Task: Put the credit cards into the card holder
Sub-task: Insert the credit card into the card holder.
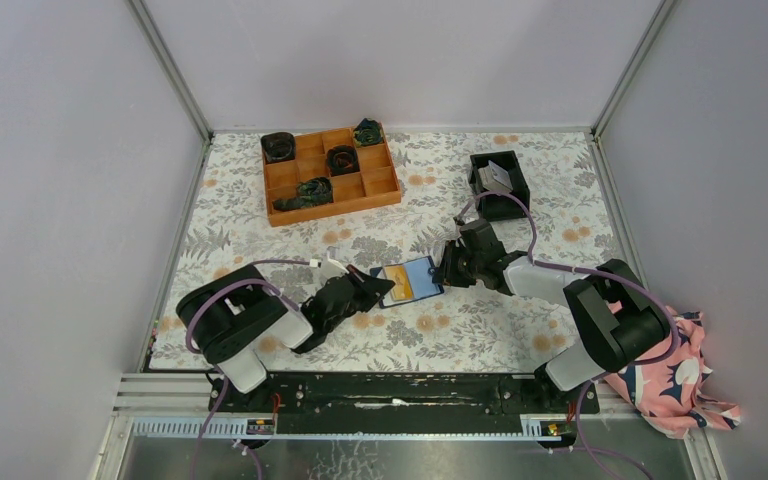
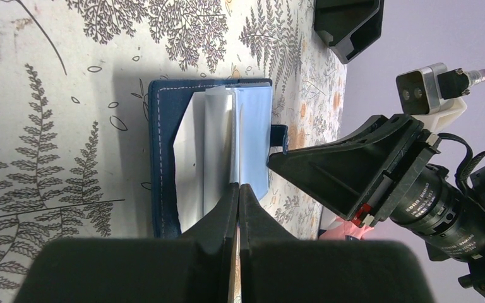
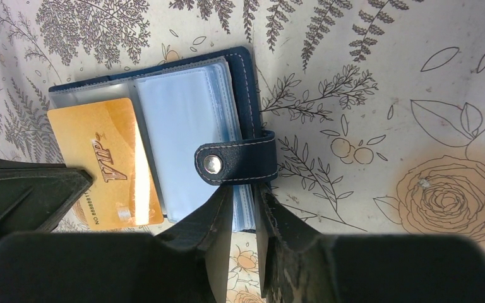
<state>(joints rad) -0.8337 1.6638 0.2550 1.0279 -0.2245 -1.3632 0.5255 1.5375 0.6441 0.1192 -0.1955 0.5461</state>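
The card holder (image 1: 422,278) lies open on the flowered table (image 1: 260,230), near its middle, between the two arms. In the top view its long axis runs roughly from 9 to 3 o'clock, the 3 o'clock end tilted slightly toward 12. Its navy cover faces down and its pale blue clear sleeves (image 3: 183,126) face up.

The snap tab (image 3: 237,161) sits at the 3 o'clock edge and folds back over the sleeves, its tip pointing toward 9 o'clock.

A gold card (image 3: 104,161) marked VIP lies on the 9 o'clock half. In the right wrist view its long axis runs about 12 to 6 o'clock, leaning a little. I cannot tell whether its far end is inside a slot.

The left gripper (image 2: 238,202) comes in from 8 o'clock, and its fingers are pressed together on the thin edge of the gold card. The right gripper (image 3: 245,205) reaches in from 3 o'clock in the top view, its fingers clamped on the edge of the card holder just beside the snap tab.

Well apart, toward 1 o'clock, a black bin (image 1: 477,172) holds grey cards (image 1: 497,177). An orange tray (image 1: 385,190) sits at 11 o'clock
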